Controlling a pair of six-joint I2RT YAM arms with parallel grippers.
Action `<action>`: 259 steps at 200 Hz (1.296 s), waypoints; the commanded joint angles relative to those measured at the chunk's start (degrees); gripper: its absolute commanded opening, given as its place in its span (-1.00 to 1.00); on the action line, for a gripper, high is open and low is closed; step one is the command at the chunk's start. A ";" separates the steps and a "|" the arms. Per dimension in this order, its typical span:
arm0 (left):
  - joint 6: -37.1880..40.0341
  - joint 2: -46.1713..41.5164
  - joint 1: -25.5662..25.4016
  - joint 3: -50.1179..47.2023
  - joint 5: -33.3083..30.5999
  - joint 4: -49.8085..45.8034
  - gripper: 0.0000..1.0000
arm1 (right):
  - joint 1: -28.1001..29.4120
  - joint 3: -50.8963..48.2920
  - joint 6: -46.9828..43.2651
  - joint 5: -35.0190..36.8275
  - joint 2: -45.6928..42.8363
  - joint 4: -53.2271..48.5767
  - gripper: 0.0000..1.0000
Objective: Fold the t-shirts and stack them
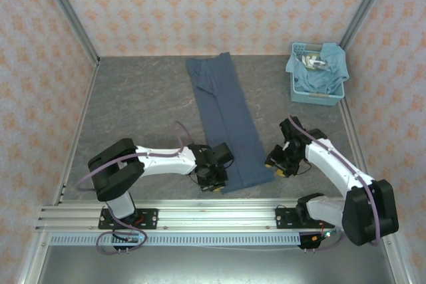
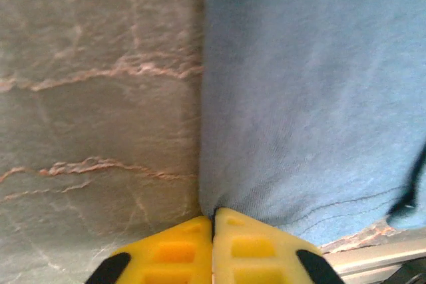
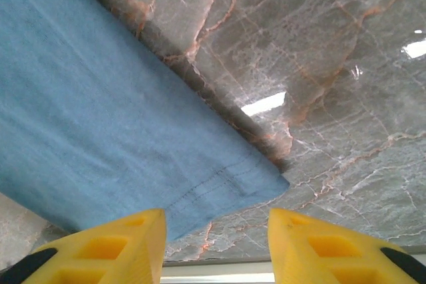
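Slate-blue cotton, the dark t-shirt (image 1: 226,118) lies as a long narrow strip down the middle of the grey marbled table (image 1: 140,111), hem end nearest the arm bases. The left gripper (image 2: 213,227) has its jaws pressed together on the near-left hem corner; the cloth puckers out from the tips, so I judge the pinch is real. The right gripper (image 3: 216,221) hangs with jaws wide apart just by the near-right corner, the stitched hem slightly ahead of its fingers, and it grips nothing. The lighter teal t-shirt (image 1: 326,71) sits crumpled in the plastic basket (image 1: 318,96) at the far right, well apart.

The step in hand looks like taking both hem corners to shift the near end left and pull the strip straight. The right jaws should drop and nudge forward until the corner sits fully between the pads, catching every layer, before closing. Then both arms should shift left together and level, keeping the hem taut so the strip lies straight
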 commanded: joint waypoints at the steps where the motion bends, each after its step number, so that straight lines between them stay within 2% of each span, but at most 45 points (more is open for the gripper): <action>1: 0.51 -0.32 1.17 -2.36 -8.37 -5.00 -1.00 | 0.74 -0.96 0.45 -0.13 -3.13 -1.15 -0.11; 28: 0.77 -6.98 3.86 -8.97 -9.43 -5.89 -1.00 | 5.24 -1.89 1.28 1.56 -4.45 -1.98 -0.09; 67: 2.55 -13.22 7.35 -14.30 -9.31 -7.19 -1.00 | 13.74 -5.53 6.85 2.54 -3.07 5.29 -0.07; 104: 3.13 -14.22 7.89 -15.00 -8.82 -7.14 -1.00 | 19.62 -4.02 9.16 2.36 1.80 11.35 -0.05; 144: 4.00 -14.30 7.95 -15.26 -8.57 -7.71 -1.00 | 23.47 -1.55 10.73 2.66 9.32 15.62 -0.10; 199: 4.96 -14.57 8.09 -15.17 -8.22 -7.75 -1.00 | 25.90 -0.94 13.28 1.95 14.20 19.94 -0.33; 238: 6.06 -14.87 8.16 -14.91 -7.92 -7.75 -1.00 | 27.48 -0.18 14.91 3.68 14.95 18.68 -0.82; 259: 7.18 -16.32 8.09 -14.91 -7.99 -9.03 -1.00 | 27.59 0.58 15.08 5.53 13.22 15.81 -0.97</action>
